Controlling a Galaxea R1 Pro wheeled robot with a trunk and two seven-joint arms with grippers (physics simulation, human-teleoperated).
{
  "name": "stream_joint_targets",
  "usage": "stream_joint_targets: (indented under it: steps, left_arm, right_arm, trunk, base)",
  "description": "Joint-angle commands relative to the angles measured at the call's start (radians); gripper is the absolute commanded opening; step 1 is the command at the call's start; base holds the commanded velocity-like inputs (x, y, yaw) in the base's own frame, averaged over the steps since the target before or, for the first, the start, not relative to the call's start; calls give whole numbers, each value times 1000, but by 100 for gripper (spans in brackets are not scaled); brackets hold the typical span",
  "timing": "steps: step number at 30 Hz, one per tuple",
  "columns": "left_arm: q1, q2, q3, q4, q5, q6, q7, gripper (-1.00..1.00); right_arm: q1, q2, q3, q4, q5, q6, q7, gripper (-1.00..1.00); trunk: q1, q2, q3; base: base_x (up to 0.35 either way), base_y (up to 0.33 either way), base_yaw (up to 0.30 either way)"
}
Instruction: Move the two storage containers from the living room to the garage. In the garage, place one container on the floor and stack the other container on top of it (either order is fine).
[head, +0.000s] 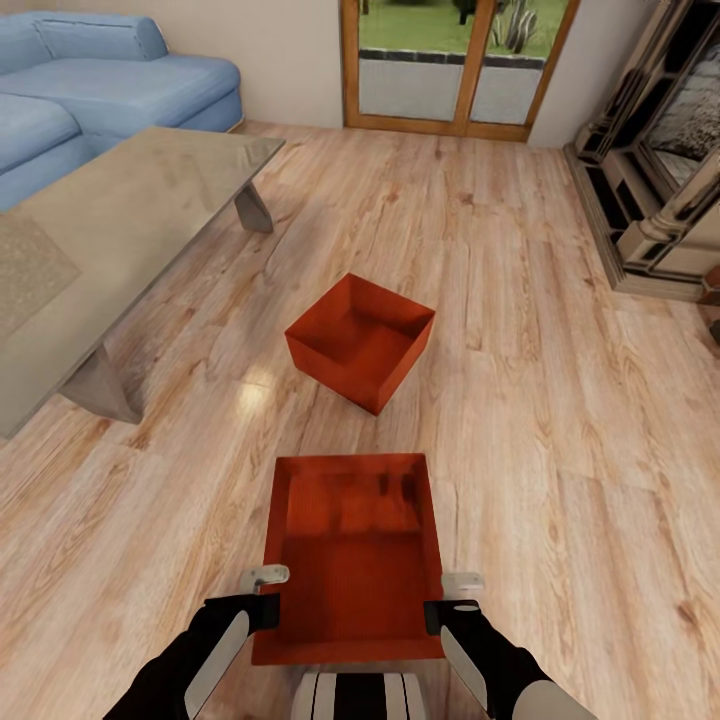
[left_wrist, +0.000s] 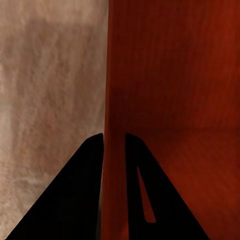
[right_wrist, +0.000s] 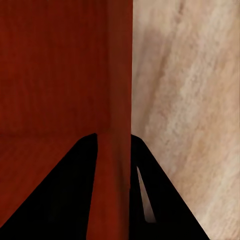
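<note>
One orange-red storage container (head: 355, 545) is held in front of my trunk above the wood plank floor. My left gripper (head: 268, 590) is shut on its left wall (left_wrist: 114, 100), one finger inside and one outside. My right gripper (head: 455, 595) is shut the same way on its right wall (right_wrist: 117, 100). The second storage container (head: 362, 340) sits further ahead on the living room floor, turned at an angle and empty.
A low glass-topped table (head: 110, 240) stands at the left, with a blue sofa (head: 90, 90) behind it. A wood-framed glass door (head: 455, 65) is straight ahead. A stone fireplace surround (head: 660, 170) stands at the right. Wood floor (head: 560, 400) lies between them.
</note>
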Motion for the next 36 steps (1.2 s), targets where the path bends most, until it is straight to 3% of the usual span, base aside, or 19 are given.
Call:
stream_joint_targets:
  steps: [1,32,36]
  left_arm:
    - [-1,2,-5,-2,15,0,12,-100]
    - [-1,2,-5,-1,15,0,12,-100]
    - [-1,2,-5,-1,15,0,12,-100]
  right_arm:
    - [-1,-2,-2,-1,7,8,-6,-100]
    - [-1,-2,-3,-1,7,8,-6,-100]
    - [-1,-2,-2,-1,7,8,-6,-100]
  trunk:
    - [0,0,1]
    - [0,0,49]
    - [-15,28,67]
  base:
    - [0,0,0]
    - [0,0,0]
    - [0,0,0]
